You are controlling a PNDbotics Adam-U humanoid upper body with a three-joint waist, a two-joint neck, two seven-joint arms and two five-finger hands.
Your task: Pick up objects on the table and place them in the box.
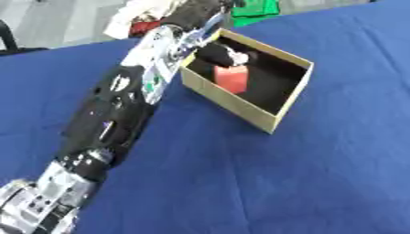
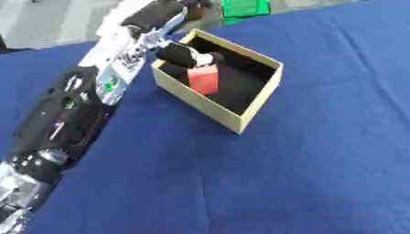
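Observation:
A tan cardboard box (image 1: 240, 107) with a dark inside stands on the blue table (image 1: 304, 173), towards the back. My left arm runs from the lower left corner up to it. My left hand (image 1: 218, 52) reaches over the box's near-left wall and is above the box's left end. Directly under its outstretched thumb stands a red block (image 1: 232, 78), also seen as the red block (image 2: 203, 78), upright and clear of the hand. The view is blurred, so the exact gap is hard to make out. My right hand shows in neither view.
Beyond the table's far edge lies a green object (image 1: 258, 10), and a white and red thing (image 1: 131, 23) sits next to my arm there. Blue cloth stretches bare to the right of and in front of the box.

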